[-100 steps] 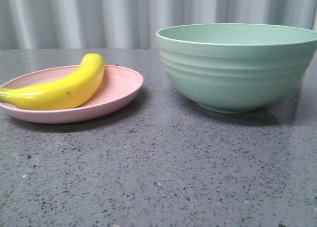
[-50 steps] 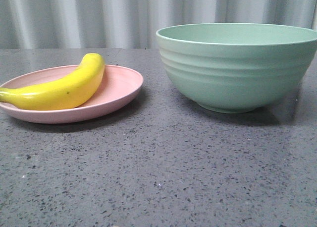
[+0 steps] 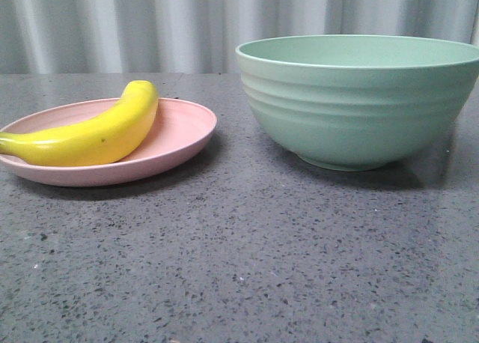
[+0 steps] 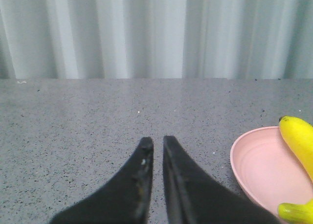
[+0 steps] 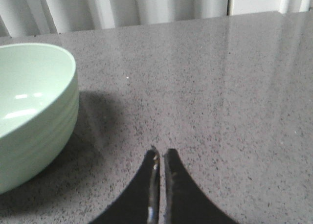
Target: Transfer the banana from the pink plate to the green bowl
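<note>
The yellow banana [image 3: 93, 133] lies in the pale pink plate [image 3: 183, 129] at the left of the front view. The mint-green bowl [image 3: 359, 103] stands to its right, empty as far as I can see. No gripper shows in the front view. In the left wrist view my left gripper [image 4: 157, 142] is shut and empty over bare table, with the plate [image 4: 259, 168] and banana [image 4: 299, 138] off to its side. In the right wrist view my right gripper [image 5: 161, 152] is shut and empty, with the bowl [image 5: 34, 111] to its side.
The table [image 3: 239, 268] is dark grey speckled stone. A pale pleated curtain [image 3: 150, 21] closes off the back edge. The plate and bowl stand a short gap apart.
</note>
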